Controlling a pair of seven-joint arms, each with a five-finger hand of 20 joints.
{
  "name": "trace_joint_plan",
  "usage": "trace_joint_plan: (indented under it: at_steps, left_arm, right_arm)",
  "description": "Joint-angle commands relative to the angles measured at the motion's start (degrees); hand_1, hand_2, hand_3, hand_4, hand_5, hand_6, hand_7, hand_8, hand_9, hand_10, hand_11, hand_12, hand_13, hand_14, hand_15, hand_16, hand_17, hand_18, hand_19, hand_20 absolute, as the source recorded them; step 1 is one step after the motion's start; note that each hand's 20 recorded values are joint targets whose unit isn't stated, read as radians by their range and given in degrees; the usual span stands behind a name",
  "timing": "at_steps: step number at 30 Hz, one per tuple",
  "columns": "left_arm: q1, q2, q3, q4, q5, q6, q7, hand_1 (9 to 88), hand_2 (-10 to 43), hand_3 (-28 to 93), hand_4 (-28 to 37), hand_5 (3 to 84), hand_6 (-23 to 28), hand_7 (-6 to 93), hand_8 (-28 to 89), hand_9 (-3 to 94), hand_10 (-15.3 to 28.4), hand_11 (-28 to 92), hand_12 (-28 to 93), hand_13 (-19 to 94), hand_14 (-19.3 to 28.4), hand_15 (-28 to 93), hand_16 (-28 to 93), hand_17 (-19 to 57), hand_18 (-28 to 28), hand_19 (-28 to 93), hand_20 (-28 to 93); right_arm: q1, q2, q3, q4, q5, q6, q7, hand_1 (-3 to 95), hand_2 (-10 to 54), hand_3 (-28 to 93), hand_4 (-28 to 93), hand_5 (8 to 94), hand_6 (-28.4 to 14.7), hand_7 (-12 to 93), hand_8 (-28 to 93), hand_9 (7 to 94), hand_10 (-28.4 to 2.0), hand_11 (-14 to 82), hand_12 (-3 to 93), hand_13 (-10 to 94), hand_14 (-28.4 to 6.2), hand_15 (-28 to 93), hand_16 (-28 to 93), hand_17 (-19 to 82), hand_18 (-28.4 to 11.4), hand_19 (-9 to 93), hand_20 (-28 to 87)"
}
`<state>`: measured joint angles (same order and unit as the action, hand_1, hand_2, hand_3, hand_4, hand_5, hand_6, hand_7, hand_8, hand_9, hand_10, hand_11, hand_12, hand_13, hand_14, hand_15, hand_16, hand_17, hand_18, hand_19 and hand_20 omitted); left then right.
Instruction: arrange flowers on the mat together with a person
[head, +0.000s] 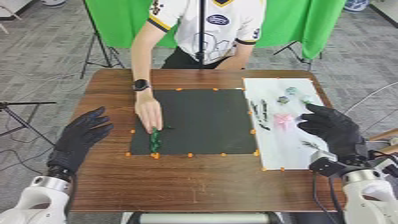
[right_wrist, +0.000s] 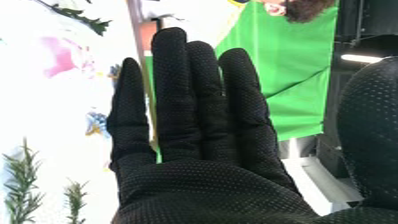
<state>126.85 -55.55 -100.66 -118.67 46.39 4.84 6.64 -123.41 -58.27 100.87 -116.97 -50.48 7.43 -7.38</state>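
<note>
In the head view my left hand (head: 82, 136) is open over the table's left side, left of the dark mat (head: 202, 120). A person's hand (head: 148, 111) touches a green stem (head: 155, 141) lying on the mat's left part. My right hand (head: 330, 127) is open above the right edge of the white sheet (head: 282, 145), beside a pink flower (head: 283, 120). Dark green stems (head: 259, 111) and small bluish flowers (head: 291, 91) lie on the sheet. The right wrist view has my right hand (right_wrist: 209, 145) with straight fingers, nothing held, near the pink flower (right_wrist: 60, 56) and green sprigs (right_wrist: 22, 185).
Orange clips (head: 156, 155) line the borders of the mat and sheet. The brown table (head: 204, 187) extends in front of them. A microphone stand or similar thin pole (head: 202, 40) rises at the far edge, and a green cloth (head: 306, 25) hangs behind.
</note>
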Motion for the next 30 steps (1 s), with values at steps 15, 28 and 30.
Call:
trace_joint_plan:
  at_steps: [15, 28, 30]
  left_arm:
    - [0.0, 0.33, 0.24, 0.42, -0.11, -0.15, -0.22, 27.1, -3.5, 69, -24.3, 32.6, 2.7, 24.1, -12, 29.4, 11.6, 28, 17, 27, 13.9, 40, -2, -6.0, 20.3, 50, 10]
    - [0.3, 1.01, 0.20, 0.22, 1.26, 0.35, -0.39, 27.0, -3.5, 69, -24.1, 32.6, 2.8, 24.1, -12, 29.3, 11.5, 28, 17, 27, 13.9, 40, -2, -6.0, 20.3, 50, 10]
    - [0.4, 1.02, 0.09, 0.15, 1.36, 0.47, -0.40, 27.0, -3.5, 69, -24.1, 32.6, 2.8, 24.1, -12, 29.3, 11.5, 28, 17, 27, 13.9, 40, -2, -6.1, 20.3, 50, 10]
  right_arm:
    - [-9.5, 10.6, 6.0, -6.1, -53.9, 18.4, 31.0, 25.6, -9.5, 78, -28, 40.6, -2.6, 47, -19, 39.6, -14.2, 43.0, 31.4, 36, -10.4, 59, 18, 14, -19.0, 56, 26]
    - [-5.8, 12.1, -1.1, -3.6, -79.4, 7.0, 53.5, 21.8, -9.5, 71, -28, 32.0, -6.6, 54, -20, 31.4, -16.8, 57.9, 41.3, 30, -13.4, 71, 22, 13, -18.8, 57, 29]
    - [-5.8, 12.3, -1.5, -3.2, -80.4, 7.7, 54.5, 22.4, -9.5, 70, -28, 31.5, -6.9, 55, -20, 31.0, -17.1, 58.1, 42.2, 29, -13.8, 72, 22, 13, -18.9, 57, 29]
